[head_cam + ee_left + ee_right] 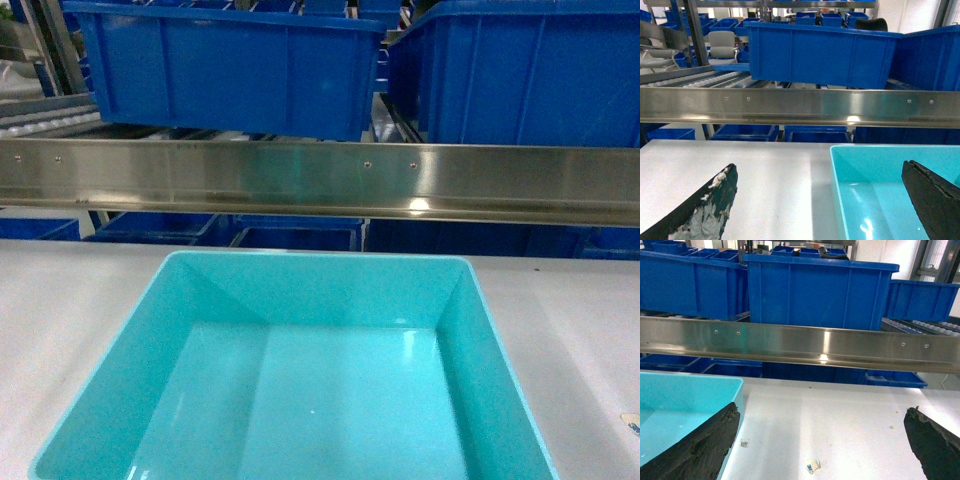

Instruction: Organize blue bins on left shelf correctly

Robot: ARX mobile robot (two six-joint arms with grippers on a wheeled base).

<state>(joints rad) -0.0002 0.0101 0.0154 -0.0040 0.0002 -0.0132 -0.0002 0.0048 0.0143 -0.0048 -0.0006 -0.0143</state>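
Grey tabletop fills the near ground on my head camera, with the aqua tub sitting on it right in front of me, open side up and nothing in it. Behind the tub runs the shelf's steel rail, and dark blue bins rest on the tier above it. Neither arm shows in that view. My left wrist camera picks up what the head misses: the left fingers, spread wide, one worn pad over bare tabletop and the other over the tub's inside, so they straddle its left wall without touching it that I can see. It also shows white rollers on the tier at left. My right wrist camera gives the mirror case: the right fingers wide apart, one at the tub's right rim, the other over the tabletop, plus small paper scraps lying on the tabletop.
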